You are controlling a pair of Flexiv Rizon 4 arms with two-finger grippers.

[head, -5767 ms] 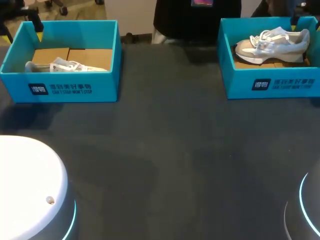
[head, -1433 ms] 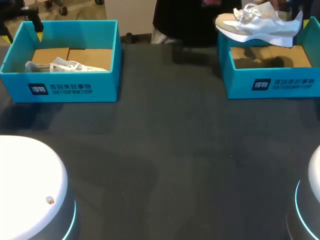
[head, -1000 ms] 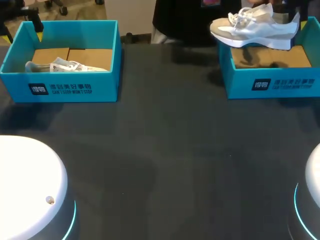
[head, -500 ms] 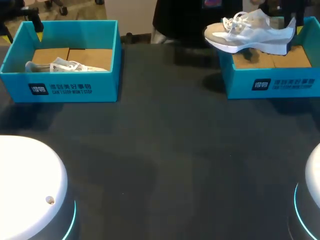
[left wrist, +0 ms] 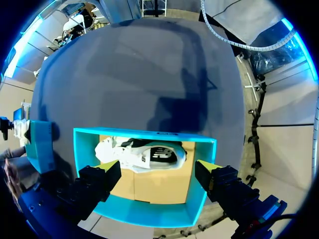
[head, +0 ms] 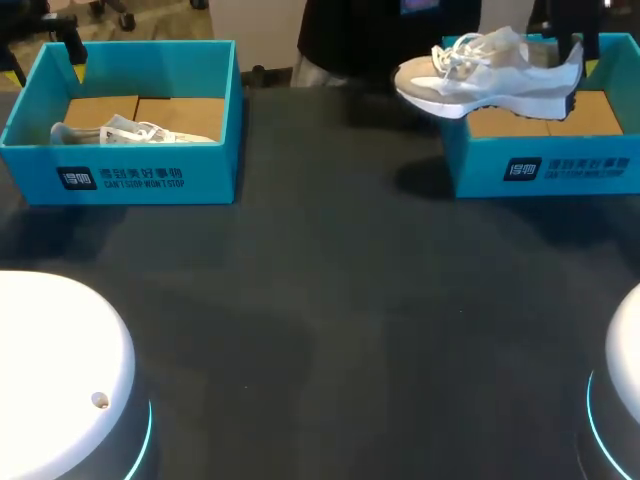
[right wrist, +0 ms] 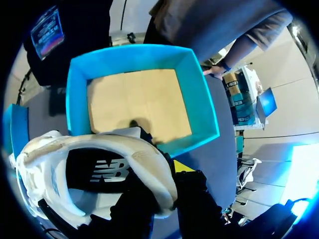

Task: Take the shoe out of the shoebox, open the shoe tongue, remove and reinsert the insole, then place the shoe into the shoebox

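Shoe (head: 487, 75): white-grey trainer, aloft, toe out past the left wall of the right shoebox (head: 545, 170), above the worktop (head: 330, 300). Right jaws clenched on its heel collar. Left jaws spread over the left shoebox (left wrist: 144, 134) holding a second shoe (left wrist: 142, 155). Risk: with a heel-only pinch, the toe may sag or slip free.

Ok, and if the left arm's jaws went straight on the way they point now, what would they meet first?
Probably the white shoe lying in the shoebox, just ahead between the open jaws. Depth is unclear, so a tip might catch the box's rim first.
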